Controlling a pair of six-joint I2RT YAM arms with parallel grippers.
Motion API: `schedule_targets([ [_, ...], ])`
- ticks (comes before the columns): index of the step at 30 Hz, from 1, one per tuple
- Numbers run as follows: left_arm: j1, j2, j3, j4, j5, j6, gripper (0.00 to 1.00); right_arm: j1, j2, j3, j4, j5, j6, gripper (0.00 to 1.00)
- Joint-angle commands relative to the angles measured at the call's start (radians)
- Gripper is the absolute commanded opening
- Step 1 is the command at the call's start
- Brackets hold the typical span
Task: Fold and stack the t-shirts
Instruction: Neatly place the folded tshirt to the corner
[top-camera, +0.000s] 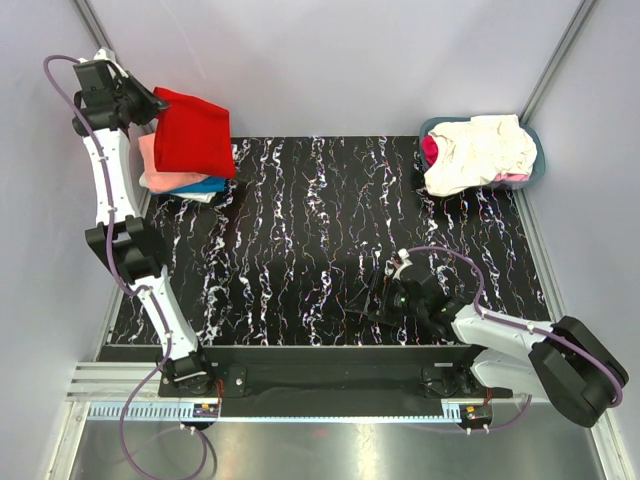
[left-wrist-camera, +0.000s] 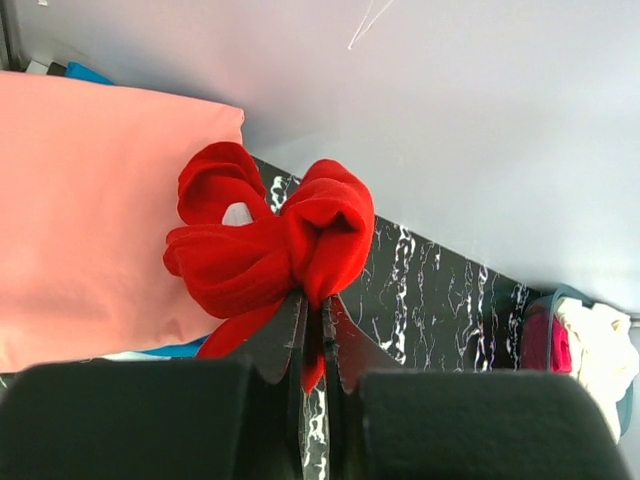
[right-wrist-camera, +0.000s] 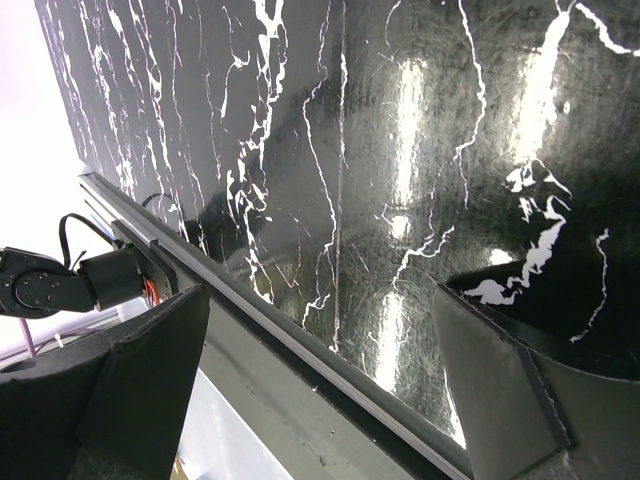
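My left gripper (top-camera: 152, 106) (left-wrist-camera: 315, 300) hangs at the table's far left corner, shut on a bunched edge of the bright red t-shirt (top-camera: 195, 133) (left-wrist-camera: 270, 240). The folded red shirt hangs above a stack of t-shirts: salmon-pink (top-camera: 152, 165) (left-wrist-camera: 90, 210) on top, blue (top-camera: 207, 185) (left-wrist-camera: 178, 349) under it and a white one (top-camera: 205, 197) at the bottom. More t-shirts fill the basket at the far right, a cream one (top-camera: 480, 148) (left-wrist-camera: 600, 350) over a magenta one (top-camera: 430, 150) (left-wrist-camera: 545, 340). Low over the near right of the table, my right gripper (top-camera: 386, 293) (right-wrist-camera: 320, 300) is open with nothing between its fingers.
The grey-blue basket (top-camera: 538, 160) (left-wrist-camera: 545, 298) stands at the far right corner. The black marbled table (top-camera: 320, 240) (right-wrist-camera: 400, 150) ends in a metal rail (top-camera: 330, 352) (right-wrist-camera: 300, 350) at the near edge, just below my right gripper. Grey walls close in on the sides and the back.
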Motion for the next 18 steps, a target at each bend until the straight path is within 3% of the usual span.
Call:
schedule_targets([
  [1, 0.010, -0.046, 0.069, 0.086, 0.033, -0.025, 0.03, 0.007, 0.022, 0.042, 0.029, -0.005, -0.025, 1.00],
  [18, -0.020, -0.079, 0.058, 0.120, 0.067, -0.072, 0.02, 0.008, 0.020, 0.041, 0.033, -0.004, -0.024, 1.00],
])
